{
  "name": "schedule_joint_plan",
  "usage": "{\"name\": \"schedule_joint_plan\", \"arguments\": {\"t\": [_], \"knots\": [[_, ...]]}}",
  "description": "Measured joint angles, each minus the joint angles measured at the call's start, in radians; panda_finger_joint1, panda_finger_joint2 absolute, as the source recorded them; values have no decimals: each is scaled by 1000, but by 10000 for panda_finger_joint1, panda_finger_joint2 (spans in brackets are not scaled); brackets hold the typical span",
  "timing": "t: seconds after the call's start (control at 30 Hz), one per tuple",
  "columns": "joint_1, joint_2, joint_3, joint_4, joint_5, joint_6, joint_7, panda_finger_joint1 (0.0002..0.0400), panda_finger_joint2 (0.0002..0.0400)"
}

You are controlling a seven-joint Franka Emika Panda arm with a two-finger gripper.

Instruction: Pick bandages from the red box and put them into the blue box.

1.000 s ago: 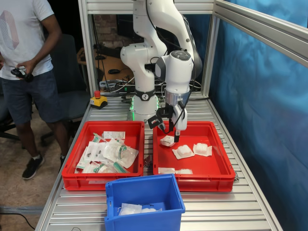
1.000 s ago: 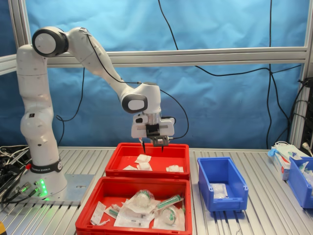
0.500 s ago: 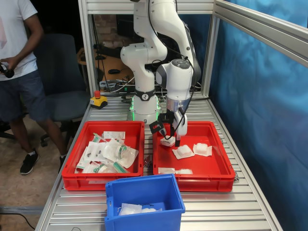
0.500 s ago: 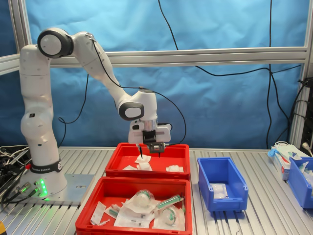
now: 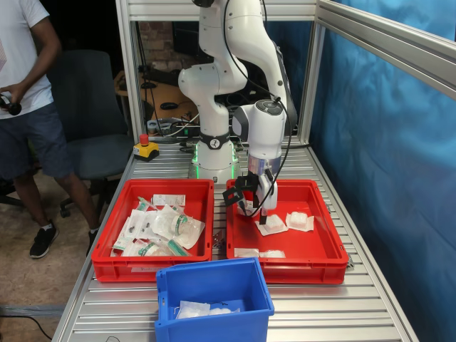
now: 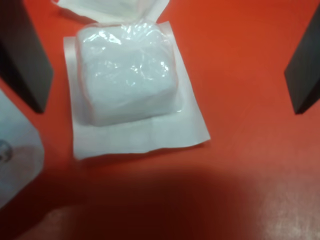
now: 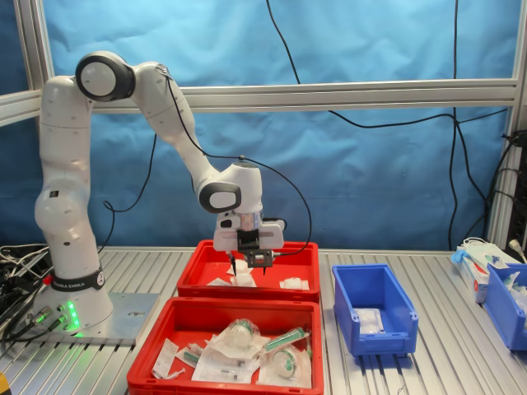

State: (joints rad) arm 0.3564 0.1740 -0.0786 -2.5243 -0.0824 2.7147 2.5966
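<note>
The red box (image 5: 324, 246) holds several bandages: one (image 6: 127, 70) lies flat on the red floor between my open fingers, closer to one finger (image 6: 25, 65) than to the other (image 6: 305, 70). My gripper (image 5: 254, 210) is low inside the red box, also in the second exterior view (image 7: 249, 270), open, holding nothing. More bandages lie beside it (image 5: 271, 225), (image 5: 299, 221) and near the front wall (image 5: 247, 252). The blue box (image 5: 214, 292) stands in front of the trays with white packets inside; in the second exterior view it (image 7: 375, 309) is to the right.
A twin red tray (image 5: 160, 228) heaped with green-printed pouches sits beside the red box. A red stop button (image 5: 146, 147) is by the robot base. A person (image 5: 28, 107) stands at the first exterior view's left. Another blue bin (image 7: 506, 304) stands at the second exterior view's right.
My gripper has come down into the red box and now straddles a bandage, fingers still open. The person has stepped further left in the first exterior view.
</note>
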Motion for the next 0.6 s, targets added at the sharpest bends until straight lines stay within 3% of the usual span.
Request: {"name": "schedule_joint_plan", "arguments": {"t": [0.6], "knots": [[0,22,43,-10,0,34,31,400,400]]}}
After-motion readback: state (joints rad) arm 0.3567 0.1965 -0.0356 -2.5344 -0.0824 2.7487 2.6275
